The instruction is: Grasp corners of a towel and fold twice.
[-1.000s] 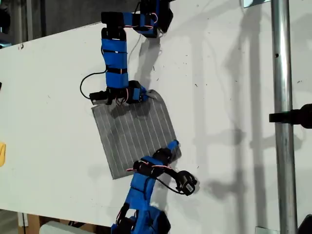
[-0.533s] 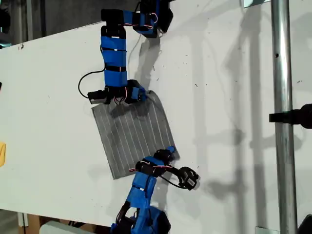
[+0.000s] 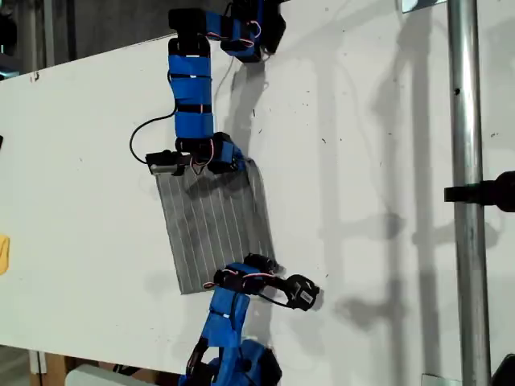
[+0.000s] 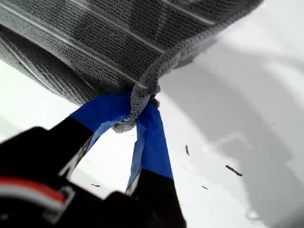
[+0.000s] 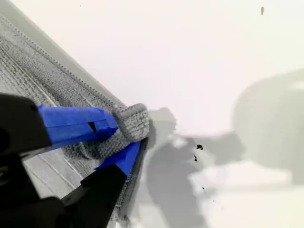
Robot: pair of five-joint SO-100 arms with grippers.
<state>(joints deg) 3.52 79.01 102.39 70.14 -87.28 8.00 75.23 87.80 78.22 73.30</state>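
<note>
The grey striped towel (image 3: 213, 221) lies on the white table (image 3: 80, 121), and its edge on the exterior view's right is lifted and drawn inward. At the towel's far end my first gripper (image 3: 236, 161) is shut on one corner (image 4: 142, 97), so the cloth (image 4: 118, 38) hangs bunched above its blue fingers (image 4: 152, 142). My second gripper (image 3: 261, 264), at the near end, is shut on another corner (image 5: 133, 122). Beside that pinch the towel (image 5: 33, 71) is raised and curled into folds, with its hemmed edge running away from the jaws. The remaining corners lie flat toward the exterior view's left.
A vertical metal pole (image 3: 463, 161) with a black clamp (image 3: 483, 191) stands at the exterior view's right. A yellow object (image 3: 3, 253) shows at that view's left edge. Both arm bases sit at the far and near table edges.
My second gripper has moved toward the exterior view's left with its corner. The towel's right edge followed, so the cloth looks narrower. My first gripper shifted only slightly.
</note>
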